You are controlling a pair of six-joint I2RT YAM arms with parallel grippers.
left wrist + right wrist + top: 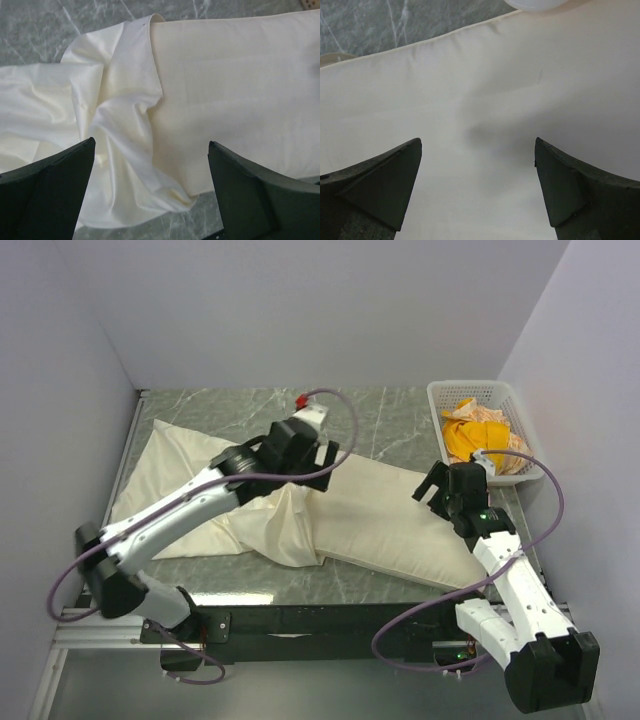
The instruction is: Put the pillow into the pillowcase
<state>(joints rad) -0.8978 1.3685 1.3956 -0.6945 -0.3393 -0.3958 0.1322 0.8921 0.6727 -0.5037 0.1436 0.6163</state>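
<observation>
The pillowcase (190, 480) lies limp and wrinkled on the left of the table, bunched where it meets the pillow (400, 525), which lies flat at centre-right. In the left wrist view the pillowcase's hemmed edge (150, 55) lies along the pillow's left end (235, 90); I cannot tell whether the pillow is inside. My left gripper (323, 456) is open and empty above that junction (150, 145). My right gripper (432, 488) is open and empty just above the pillow's right part (477, 142); the pillow (485, 90) fills that view.
A white basket (450, 392) holding orange-yellow cloth (475, 435) stands at the back right, close behind my right gripper. A small red fitting sits on my left gripper's wrist. Grey walls close in the marble table (390, 420) on three sides.
</observation>
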